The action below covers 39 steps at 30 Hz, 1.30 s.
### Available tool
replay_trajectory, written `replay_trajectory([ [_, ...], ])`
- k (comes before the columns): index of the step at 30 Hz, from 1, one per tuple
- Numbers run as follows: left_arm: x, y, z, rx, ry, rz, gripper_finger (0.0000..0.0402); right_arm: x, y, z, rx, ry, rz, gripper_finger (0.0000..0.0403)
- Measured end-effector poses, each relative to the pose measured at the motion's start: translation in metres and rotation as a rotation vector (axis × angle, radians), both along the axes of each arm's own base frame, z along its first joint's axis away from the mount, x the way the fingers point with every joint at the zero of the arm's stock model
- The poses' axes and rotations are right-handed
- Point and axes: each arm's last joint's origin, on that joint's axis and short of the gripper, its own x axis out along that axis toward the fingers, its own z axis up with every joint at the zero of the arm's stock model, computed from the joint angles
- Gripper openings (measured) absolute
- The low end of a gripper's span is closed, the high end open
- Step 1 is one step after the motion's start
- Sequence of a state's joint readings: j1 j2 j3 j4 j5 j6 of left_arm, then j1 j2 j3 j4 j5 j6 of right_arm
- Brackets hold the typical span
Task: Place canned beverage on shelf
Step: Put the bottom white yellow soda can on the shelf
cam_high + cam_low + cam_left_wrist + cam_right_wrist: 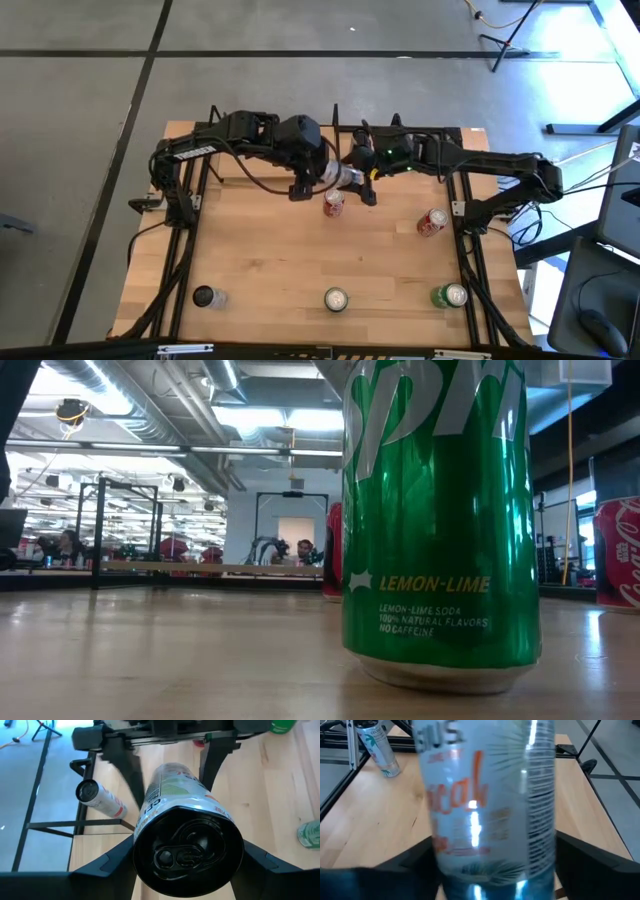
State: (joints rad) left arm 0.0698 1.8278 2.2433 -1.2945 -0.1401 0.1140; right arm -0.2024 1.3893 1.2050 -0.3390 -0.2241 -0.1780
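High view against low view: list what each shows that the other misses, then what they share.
Only the high view: the left gripper and right gripper meeting on a slim white can held on its side above the table's far middle, plus a white can with a black top near the front left corner.
Only the low view: the green can's "lemon-lime" lettering and the room behind.
Both: the green can, a red can, and the wooden tabletop.
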Motion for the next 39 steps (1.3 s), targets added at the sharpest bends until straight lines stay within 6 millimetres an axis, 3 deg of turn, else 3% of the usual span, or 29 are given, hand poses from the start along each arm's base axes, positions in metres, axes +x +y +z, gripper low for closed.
replay_trajectory([
  [3,0.000,0.000,0.000,-0.002,-0.005,0.006,0.0229,-0.002,0.000,0.001,-0.010,-0.002,0.003,0.0224],
  [4,0.000,0.000,0.000,-0.005,-0.007,0.013,0.0232,-0.002,0.000,0.001,-0.011,-0.003,0.003,0.0215],
  [13,-0.004,-0.002,0.004,-0.051,-0.048,0.146,0.0272,-0.012,0.001,0.011,-0.032,-0.020,-0.024,0.0216],
  [23,-0.046,-0.024,0.042,0.037,-0.248,0.318,0.0278,-0.054,-0.019,0.043,-0.048,-0.121,-0.134,0.0216],
  [27,-0.033,-0.038,0.037,0.123,-0.407,0.441,0.0278,-0.056,-0.024,0.051,-0.037,-0.187,-0.142,0.0216],
  [32,-0.005,-0.043,0.019,0.278,-0.463,0.408,0.0278,-0.056,-0.023,0.050,-0.033,-0.185,-0.130,0.0216],
  [39,-0.001,-0.039,0.025,0.195,-0.556,0.430,0.0292,-0.059,-0.022,0.055,-0.040,-0.207,-0.133,0.0216],
])
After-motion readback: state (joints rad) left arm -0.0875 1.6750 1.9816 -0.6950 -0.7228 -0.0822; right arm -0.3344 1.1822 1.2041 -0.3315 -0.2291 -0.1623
